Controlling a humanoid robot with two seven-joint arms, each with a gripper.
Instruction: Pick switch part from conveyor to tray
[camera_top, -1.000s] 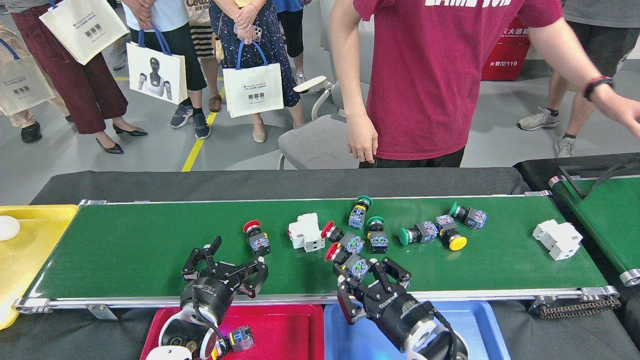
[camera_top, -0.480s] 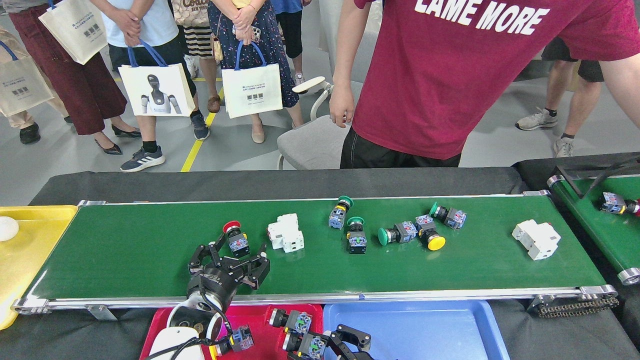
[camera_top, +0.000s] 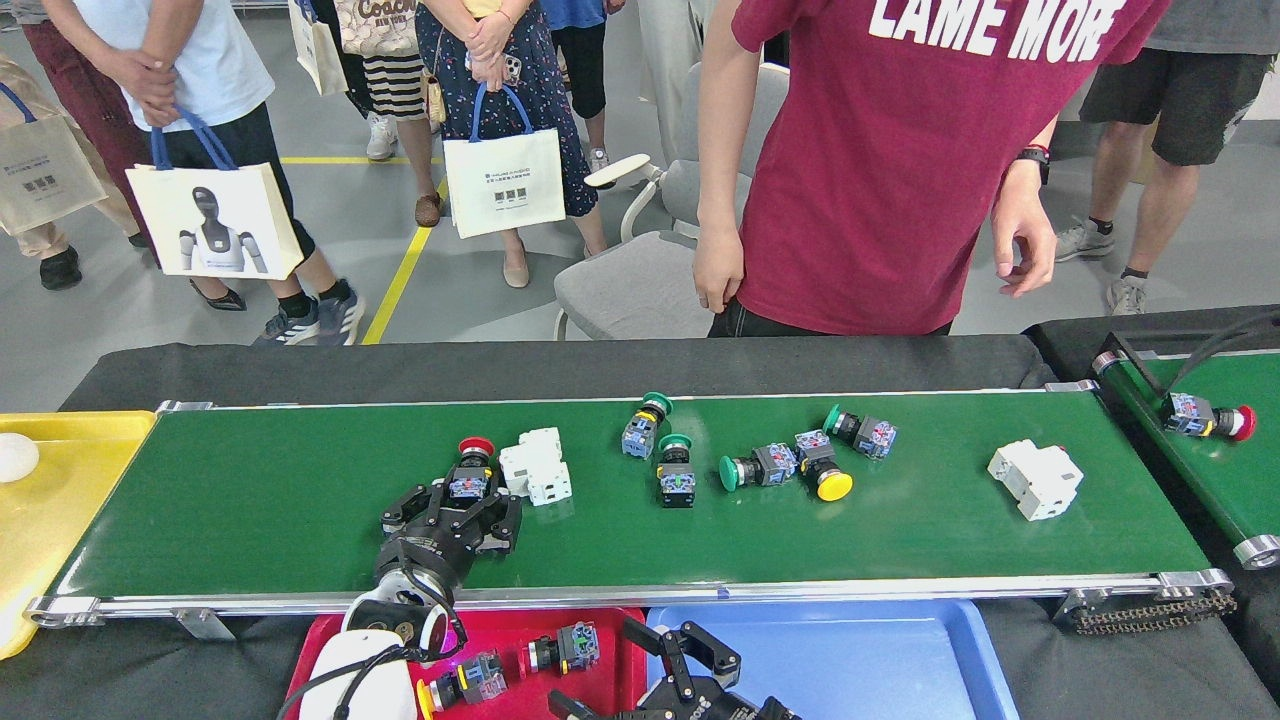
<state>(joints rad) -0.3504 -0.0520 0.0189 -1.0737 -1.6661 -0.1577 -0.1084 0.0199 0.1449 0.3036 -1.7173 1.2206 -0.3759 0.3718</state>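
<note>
The conveyor (camera_top: 250, 500) carries several switch parts. My left gripper (camera_top: 467, 492) reaches over the belt's near rail and is shut on a red-capped switch part (camera_top: 474, 452), whose cap points away from me. A white block part (camera_top: 535, 467) lies just to its right. My right gripper (camera_top: 685, 650) is low at the bottom edge, open and empty, over the seam between the red tray (camera_top: 610, 625) and the blue tray (camera_top: 850, 650). Two switch parts (camera_top: 565, 648) (camera_top: 470, 685) lie in the red tray.
Green-capped switches (camera_top: 640, 425) (camera_top: 675, 470) (camera_top: 755, 468) (camera_top: 860, 432), a yellow-capped one (camera_top: 825, 472) and a white block (camera_top: 1035, 478) lie mid-belt. A yellow tray (camera_top: 70, 480) sits left. A second belt (camera_top: 1220, 470) at right carries a red switch (camera_top: 1205, 418). People stand behind the table.
My left gripper reached forward and closed on the red-capped switch, which stopped while the other parts drifted left. My right gripper carried red-capped switches off the belt, left one in the red tray and opened.
</note>
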